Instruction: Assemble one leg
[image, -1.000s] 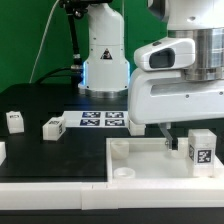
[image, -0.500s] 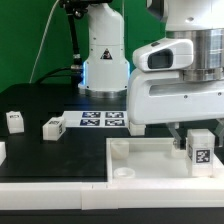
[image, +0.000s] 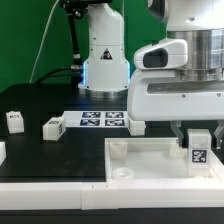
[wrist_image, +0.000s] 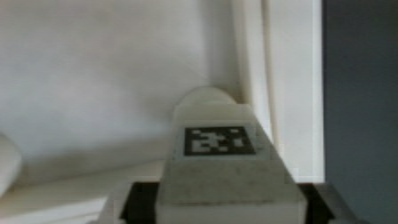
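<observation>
A white robot arm fills the exterior view's right side, reaching down over a black bench (image: 40, 150). Its hand (image: 195, 138) grips the leg (image: 199, 149), a small chunky white block with a black-and-white square marker on the face turned toward the camera. The leg stands upright between the two dark fingers, which press against its sides, so the hand is closed narrowly around it. The leg stands in the near right corner of a large white square tray-like piece (image: 150, 160) with raised rims, which lies on the bench at the front.

In the wrist view, the leg (wrist_image: 221, 160) appears from above, tapering away toward its bottom end, with its marker facing the camera. Dark finger pads (wrist_image: 148, 203) show on either side of its upper part. Behind it is a pale white surface with a raised edge, and beyond that a dark strip.

On the exterior view's left, three more small white blocks rest on the bench, well apart from the hand: one (image: 14, 121) cut off by the edge of the picture, another (image: 52, 127) near it, the third closer in. Between them and the arm, the marker board (image: 101, 120) lies flat, showing several square tags. The arm's white base (image: 104, 55) stands behind the board against a green backdrop.
</observation>
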